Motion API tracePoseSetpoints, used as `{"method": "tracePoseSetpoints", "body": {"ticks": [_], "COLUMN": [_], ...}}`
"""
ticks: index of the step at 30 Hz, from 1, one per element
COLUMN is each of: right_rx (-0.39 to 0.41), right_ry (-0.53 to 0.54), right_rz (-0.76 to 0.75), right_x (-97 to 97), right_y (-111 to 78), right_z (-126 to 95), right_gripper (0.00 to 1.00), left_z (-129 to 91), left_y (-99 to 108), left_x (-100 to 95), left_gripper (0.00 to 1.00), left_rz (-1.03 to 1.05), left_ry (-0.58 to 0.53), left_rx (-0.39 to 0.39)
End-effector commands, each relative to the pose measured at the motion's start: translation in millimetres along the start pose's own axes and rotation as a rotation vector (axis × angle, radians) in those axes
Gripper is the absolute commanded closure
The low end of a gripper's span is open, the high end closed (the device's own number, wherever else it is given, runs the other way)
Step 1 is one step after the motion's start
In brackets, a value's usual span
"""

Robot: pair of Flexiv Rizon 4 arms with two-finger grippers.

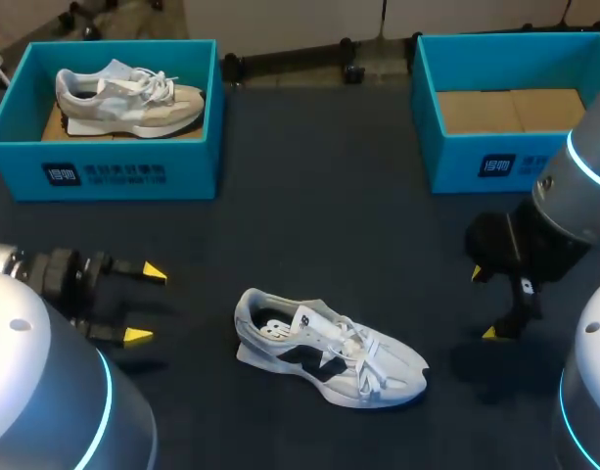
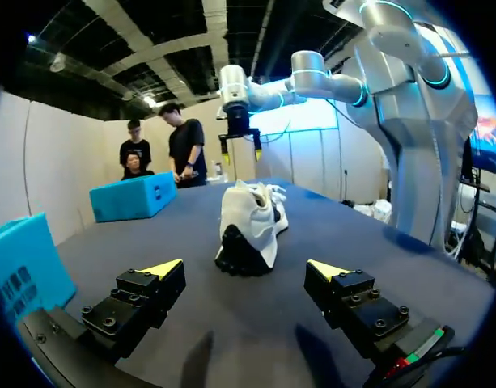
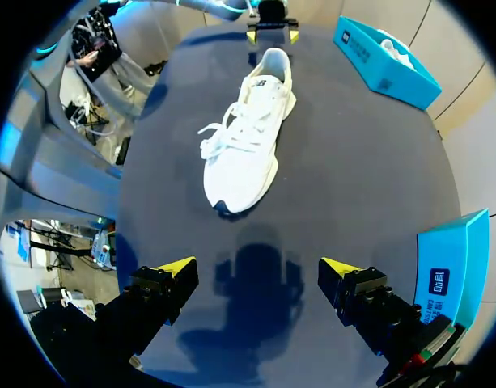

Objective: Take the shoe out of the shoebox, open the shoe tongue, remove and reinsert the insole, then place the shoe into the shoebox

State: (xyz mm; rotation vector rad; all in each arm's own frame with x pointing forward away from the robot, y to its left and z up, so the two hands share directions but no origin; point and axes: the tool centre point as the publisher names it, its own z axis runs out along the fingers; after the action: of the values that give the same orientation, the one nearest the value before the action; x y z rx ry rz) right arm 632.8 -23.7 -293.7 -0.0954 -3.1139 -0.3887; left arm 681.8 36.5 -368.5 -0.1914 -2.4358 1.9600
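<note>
A white shoe (image 1: 329, 355) with dark side panels and loose laces lies on the dark table, heel to the left, toe to the right. My left gripper (image 1: 146, 304) stands open a short way left of the heel; in the left wrist view the shoe's heel (image 2: 248, 226) is straight ahead of the left gripper (image 2: 243, 268). My right gripper (image 1: 484, 303) hangs open above the table to the right of the toe. The right wrist view shows the shoe (image 3: 246, 145) ahead of the open right gripper (image 3: 258, 265), toe nearest. The empty blue shoebox (image 1: 495, 108) stands at the back right.
A second blue box (image 1: 109, 162) at the back left holds a beige and grey shoe (image 1: 128, 98). Bare dark table lies between the two boxes and around the white shoe.
</note>
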Motion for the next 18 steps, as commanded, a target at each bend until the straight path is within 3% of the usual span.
{"method": "tracePoseSetpoints", "body": {"ticks": [1,10,18], "right_rx": [0.0,0.0,0.0], "right_ry": [-0.002,-0.002,-0.002], "right_rz": [0.0,0.0,0.0], "right_x": [1.2,1.2,1.2], "right_y": [-0.6,-0.6,-0.6], "right_z": [0.5,0.5,0.5], "right_gripper": [0.0,0.0,0.0], "left_z": [8.0,14.4,30.8], "left_y": [12.6,14.2,21.6], "left_x": [3.3,0.4,-20.7], "left_gripper": [0.0,0.0,0.0], "left_rz": [-0.022,-0.052,-0.081], "left_ry": [-0.037,-0.024,0.145], "left_rx": [0.027,0.008,-0.001]}}
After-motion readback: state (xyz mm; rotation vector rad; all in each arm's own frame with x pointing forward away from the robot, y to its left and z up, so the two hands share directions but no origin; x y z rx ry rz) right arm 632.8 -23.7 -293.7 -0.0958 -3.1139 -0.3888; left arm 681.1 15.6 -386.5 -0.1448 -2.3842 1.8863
